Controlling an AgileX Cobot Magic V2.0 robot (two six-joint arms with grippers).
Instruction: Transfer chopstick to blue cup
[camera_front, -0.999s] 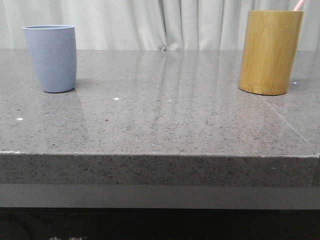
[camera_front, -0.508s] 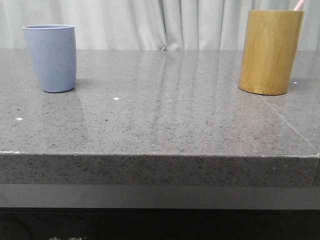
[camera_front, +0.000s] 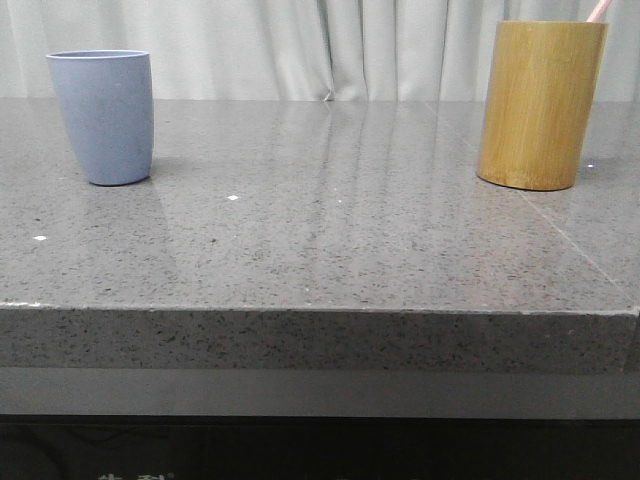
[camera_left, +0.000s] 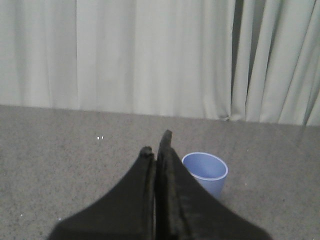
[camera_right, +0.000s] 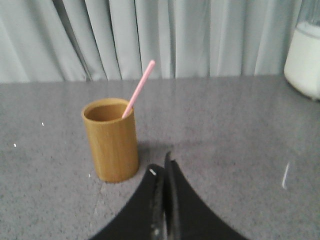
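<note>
The chopstick (camera_right: 138, 89) has its lower part hidden inside the bamboo holder (camera_right: 112, 140).

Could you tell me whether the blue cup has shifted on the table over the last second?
No. The blue cup sits equally far from the bamboo cup as before.

A grey speckled stone bench (camera_front: 330, 240) is reflecting light across its polished top. Pale pleated curtains (camera_front: 300, 50) are hanging along its far edge. A white container (camera_right: 305, 60) is standing near the curtains.

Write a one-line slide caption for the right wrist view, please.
Shut right gripper faces bamboo holder with pink chopstick leaning inside.
</note>
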